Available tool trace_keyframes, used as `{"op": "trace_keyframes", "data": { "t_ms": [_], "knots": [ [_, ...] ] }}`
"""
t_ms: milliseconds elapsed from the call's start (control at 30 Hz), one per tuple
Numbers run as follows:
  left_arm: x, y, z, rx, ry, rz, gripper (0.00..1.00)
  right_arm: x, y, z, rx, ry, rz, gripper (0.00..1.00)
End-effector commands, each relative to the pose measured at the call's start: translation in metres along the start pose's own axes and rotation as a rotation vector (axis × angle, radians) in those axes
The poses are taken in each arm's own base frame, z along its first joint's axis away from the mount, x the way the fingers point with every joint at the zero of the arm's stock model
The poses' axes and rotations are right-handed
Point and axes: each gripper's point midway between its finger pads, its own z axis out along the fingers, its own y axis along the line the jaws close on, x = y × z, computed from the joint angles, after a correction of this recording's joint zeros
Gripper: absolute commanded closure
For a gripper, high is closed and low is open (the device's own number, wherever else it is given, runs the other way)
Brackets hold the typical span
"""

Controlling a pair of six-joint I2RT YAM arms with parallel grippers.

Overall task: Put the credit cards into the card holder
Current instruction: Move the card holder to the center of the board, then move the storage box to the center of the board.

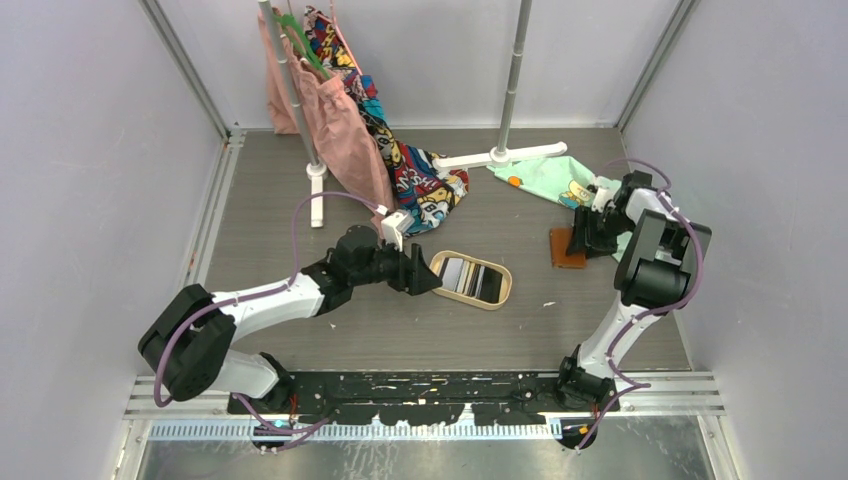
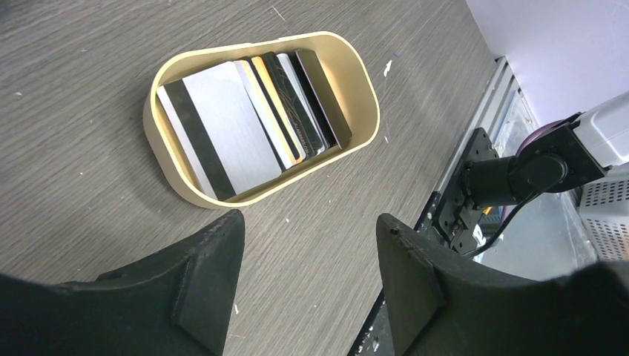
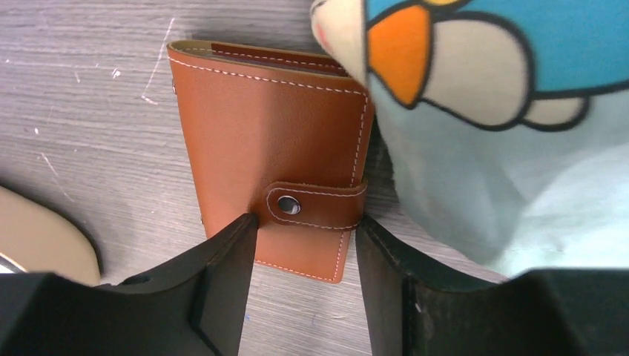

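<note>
Barely begun, judging by the layout. None of the credit cards (image 2: 245, 126) in the card holder (image 3: 274, 133) as far as can be seen. All those in view fanned and overlapping inside the oval tan tray (image 2: 363, 96) near the middle of the desk (image 1: 530, 330): a silver one with a black stripe foremost, then yellow, black and dark ones behind.

Card holder flat on the desk, well apart from the tray at roughly its 3 o'clock in the top view. Closed, with the snap tab (image 3: 315, 204) fastened across the cover. Pale green printed cloth (image 3: 504, 111) against its 3 o'clock edge in the right wrist view, covering the upper corner.

Left hand (image 2: 308, 282) spread and empty, hovering just beside the tray at its 9 o'clock in the top view, touching nothing. Right hand (image 3: 305, 252) low over the card holder, fingers apart, straddling the snap tab. No firm pinch evident; contact with the leather hard to judge.

Left to do, most likely: unfasten the tab, fold the holder open, lift the cards out of the tray, slide each into a pocket. In short, nearly everything.
</note>
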Motion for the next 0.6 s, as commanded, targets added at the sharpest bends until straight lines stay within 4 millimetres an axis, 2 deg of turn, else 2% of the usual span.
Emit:
{"op": "trace_keyframes", "data": {
  "t_ms": [0,167,333,400,567],
  "knots": [
    [-0.012,-0.004,0.000,0.011,-0.044,0.084,0.34,0.004,0.023,0.000,-0.093,0.039,-0.075,0.47],
    [-0.008,0.008,0.001,-0.033,-0.017,0.156,0.34,0.013,0.057,0.004,-0.170,0.089,-0.177,0.54],
    [0.003,0.019,0.004,-0.055,0.024,0.208,0.34,0.028,0.092,0.007,-0.226,0.151,-0.302,0.56],
    [0.006,0.030,0.005,-0.099,0.036,0.219,0.34,0.034,0.105,0.006,-0.256,0.166,-0.344,0.56],
    [0.004,0.054,0.015,-0.210,0.051,0.214,0.34,0.042,0.124,0.004,-0.276,0.176,-0.415,0.55]
  ]
}}
